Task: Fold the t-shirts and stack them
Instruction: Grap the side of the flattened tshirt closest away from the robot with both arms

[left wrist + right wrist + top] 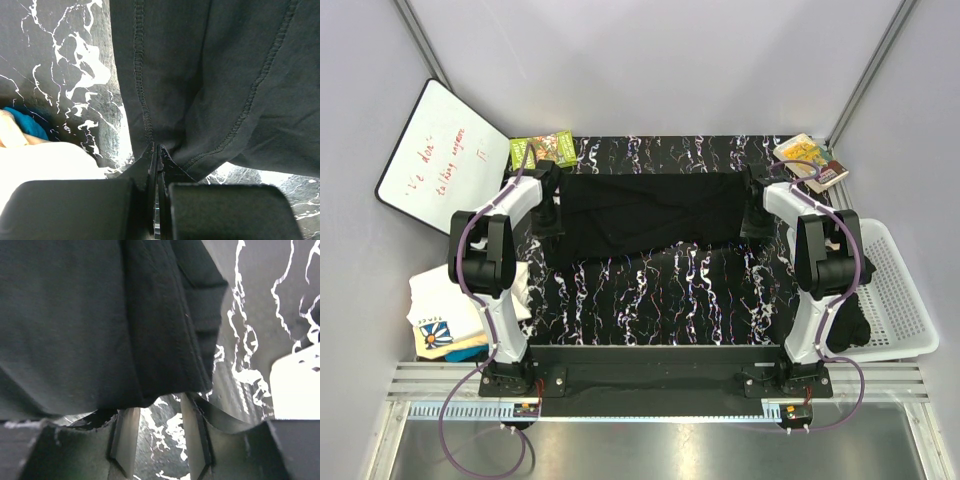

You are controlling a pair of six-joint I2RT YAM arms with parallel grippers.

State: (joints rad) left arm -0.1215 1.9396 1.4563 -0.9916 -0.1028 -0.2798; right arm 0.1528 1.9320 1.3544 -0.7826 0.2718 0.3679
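Observation:
A plain black t-shirt (650,212) lies spread flat across the back middle of the black marbled table (660,300). My left gripper (552,215) is at its left edge. In the left wrist view the jaws (158,150) are pressed together on the stitched hem of the shirt (210,75). My right gripper (757,215) is at the shirt's right edge. In the right wrist view it is open (161,407), with bare table between the fingers, and the folded edge of the shirt (100,325) lies just beyond the fingertips.
Folded white tees, one with a blue-and-yellow print (435,330), lie on the table's left side, also in the left wrist view (45,160). A white basket (900,290) at right holds dark cloth (848,325). Whiteboard (440,155), green packet (542,150) and books (812,160) lie at the back.

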